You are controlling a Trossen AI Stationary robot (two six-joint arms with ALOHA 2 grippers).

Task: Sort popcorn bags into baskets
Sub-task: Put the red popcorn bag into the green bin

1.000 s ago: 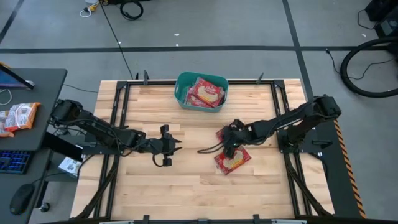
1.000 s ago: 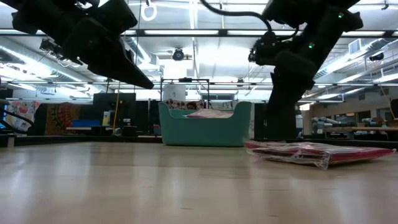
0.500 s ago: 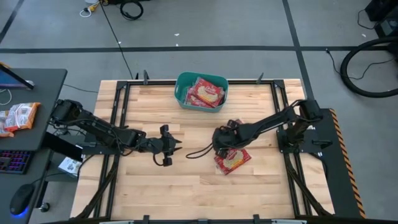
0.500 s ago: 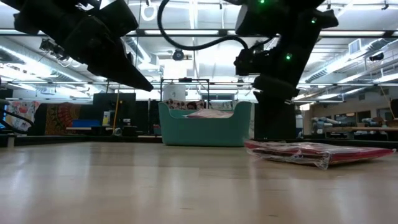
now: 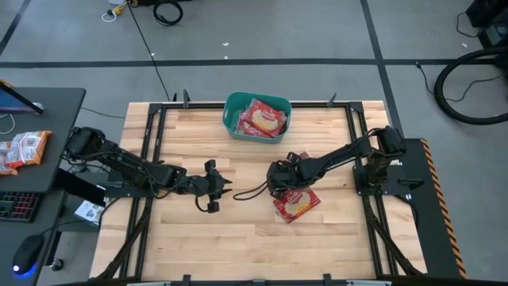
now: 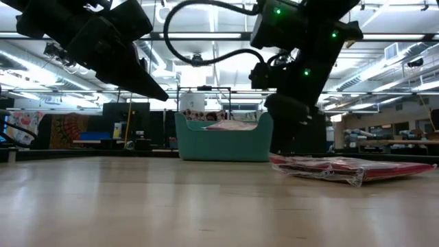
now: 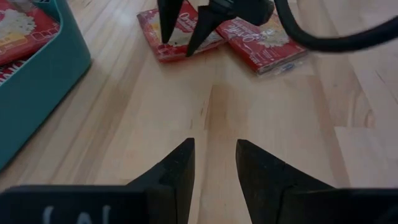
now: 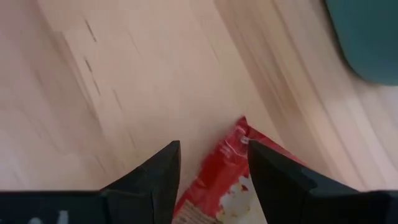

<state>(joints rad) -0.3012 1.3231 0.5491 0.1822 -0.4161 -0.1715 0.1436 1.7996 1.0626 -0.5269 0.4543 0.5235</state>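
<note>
**Spotter:** Hands first, from your left. Your left hand hangs over bare table near the middle, fingers parted, holding nothing. It is only waiting.

**Operator:** And the right?

**Spotter:** Your right hand is low over the upper of two popcorn bags lying loose on the table, right of centre. Its fingers stand apart with a red corner of that bag between them, so nothing is gripped. The lower bag lies just beside it; I judge their edges touch or overlap, but I cannot be sure.

**Operator:** Where is the basket?

**Spotter:** The teal basket sits at the far edge, around the middle, with several red bags already in it.

**Operator:** What can go wrong?

**Spotter:** You are over a corner, not the body of the bag. Close there and you may pinch only slick film, so the flat bag slips out or swings on the lift. If the two bags do overlap, you could drag the second one along. Come down too hard and the fingertips will skid on the wood and push the bag away.
</note>
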